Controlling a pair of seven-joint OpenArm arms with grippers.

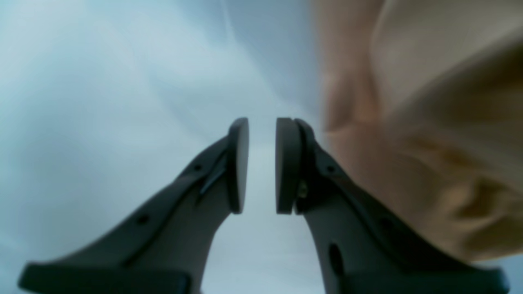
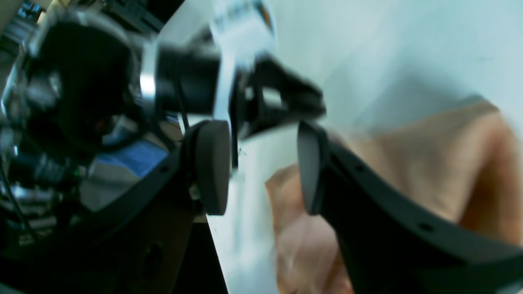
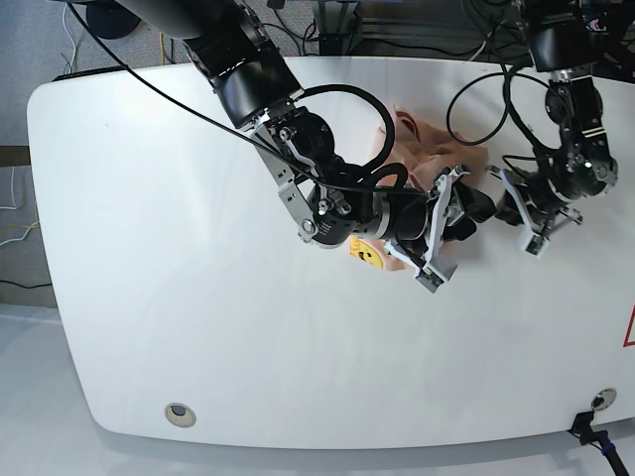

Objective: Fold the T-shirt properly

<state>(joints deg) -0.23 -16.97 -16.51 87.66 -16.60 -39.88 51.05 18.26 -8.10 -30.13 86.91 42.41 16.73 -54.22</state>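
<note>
Between the two dark pads (image 1: 238,163) of the left gripper (image 1: 261,165) a narrow gap shows, with only pale table (image 1: 102,102) behind it and nothing held; blurred peach fabric of the T-shirt (image 1: 429,134) fills the 3 o'clock side of the left wrist view, just beside the nearer finger. Right gripper (image 2: 261,167): pads (image 2: 212,165) stand well apart, nothing between them, cloth visible past the gap toward 5 o'clock and at 3 o'clock; view is heavily motion-blurred, the other arm's dark wrist hardware at 11 o'clock. From the base view, the right gripper (image 3: 458,213) hangs over the garment right of frame centre, its arm running up to 11 o'clock. The left gripper (image 3: 516,203) sits at 3 o'clock from it, near the shirt's edge. The T-shirt (image 3: 422,139) lies bunched on the white table (image 3: 149,248), mostly hidden under the right arm, with a small yellow face print (image 3: 368,254) showing at its 7 o'clock edge.
</note>
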